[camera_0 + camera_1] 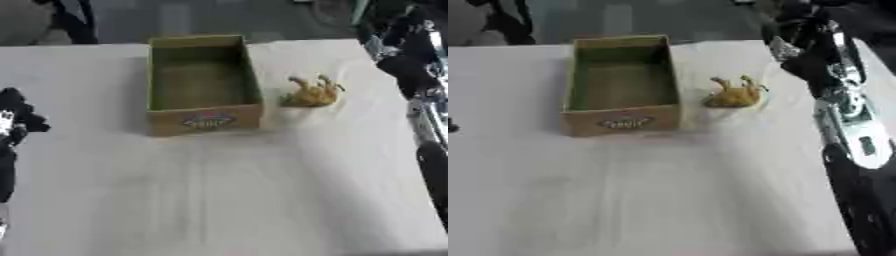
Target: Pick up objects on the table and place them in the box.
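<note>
Open cardboard box (204, 80) on white counter (262, 190), yellow toy animal (311, 92) lying just beside its right wall, left of the right hand (798, 35) whose fingers can't be made out; left hand (17, 117) well apart, fingers unclear.

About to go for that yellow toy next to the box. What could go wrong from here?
The yellow toy lies close beside the cardboard box's right wall, so the right hand, coming in from the upper right, may bump the box and shift it. The toy's thin parts stick up unevenly, so it may slip or snag when grasped. The white table looks smooth, so the toy could slide.
</note>
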Available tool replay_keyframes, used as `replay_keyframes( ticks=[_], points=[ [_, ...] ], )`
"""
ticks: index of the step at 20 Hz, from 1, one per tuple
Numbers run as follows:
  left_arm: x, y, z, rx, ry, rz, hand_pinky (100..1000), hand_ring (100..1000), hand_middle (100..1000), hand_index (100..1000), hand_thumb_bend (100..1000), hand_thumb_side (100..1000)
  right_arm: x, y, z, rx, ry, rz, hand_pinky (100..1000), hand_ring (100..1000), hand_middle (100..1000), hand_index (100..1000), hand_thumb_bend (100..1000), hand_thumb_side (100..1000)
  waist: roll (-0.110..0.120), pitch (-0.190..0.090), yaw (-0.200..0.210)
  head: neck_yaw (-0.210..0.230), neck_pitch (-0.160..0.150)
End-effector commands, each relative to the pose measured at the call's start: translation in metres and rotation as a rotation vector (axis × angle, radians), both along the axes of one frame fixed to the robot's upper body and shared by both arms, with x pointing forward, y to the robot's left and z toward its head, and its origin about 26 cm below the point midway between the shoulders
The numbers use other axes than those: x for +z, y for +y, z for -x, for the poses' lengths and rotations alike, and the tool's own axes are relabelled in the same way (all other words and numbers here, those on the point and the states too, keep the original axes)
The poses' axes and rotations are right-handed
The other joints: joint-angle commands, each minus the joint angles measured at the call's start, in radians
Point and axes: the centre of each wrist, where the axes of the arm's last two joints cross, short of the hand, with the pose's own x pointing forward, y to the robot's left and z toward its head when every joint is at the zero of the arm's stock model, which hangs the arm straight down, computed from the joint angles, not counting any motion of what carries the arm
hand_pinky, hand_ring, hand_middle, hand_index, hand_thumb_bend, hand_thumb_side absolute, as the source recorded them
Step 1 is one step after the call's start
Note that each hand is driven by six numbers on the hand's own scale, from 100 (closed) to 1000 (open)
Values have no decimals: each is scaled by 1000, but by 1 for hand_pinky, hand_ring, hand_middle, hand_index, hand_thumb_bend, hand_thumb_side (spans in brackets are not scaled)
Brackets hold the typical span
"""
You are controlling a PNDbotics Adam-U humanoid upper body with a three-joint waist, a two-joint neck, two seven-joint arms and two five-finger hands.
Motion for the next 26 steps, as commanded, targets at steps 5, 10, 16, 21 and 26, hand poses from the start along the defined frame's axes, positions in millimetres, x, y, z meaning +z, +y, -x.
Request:
replay_keyframes(
  ticks=[5, 10, 16, 21, 26],
  points=[
    [8, 1, 0, 0, -25, -18, 533, 510, 498, 601, 415, 434, 14, -6, 0, -6, -33, 43, 653, 621, 600, 710, 369, 144, -1, -15, 0, -7, 4],
    [9, 1, 0, -3, -26, -18, 533, 510, 498, 601, 416, 435, 18, -8, -1, -4, -35, 64, 653, 621, 600, 710, 367, 143, -3, -15, 1, -8, 4],
    [8, 1, 0, -3, -24, -22, 533, 511, 498, 601, 415, 433, 32, -19, -4, -9, -38, 170, 655, 619, 599, 716, 360, 135, -4, -20, 5, -14, 6],
    [7, 3, 0, 0, -18, -30, 533, 511, 498, 601, 414, 434, 54, -41, -13, -15, -27, 378, 663, 630, 612, 732, 363, 136, -12, -25, 6, -17, 15],
    [5, 4, 1, -2, -11, -38, 533, 512, 498, 601, 414, 432, 73, -63, -31, -35, 7, 601, 684, 664, 641, 751, 396, 146, -19, -36, 8, -24, 24]
  ],
)
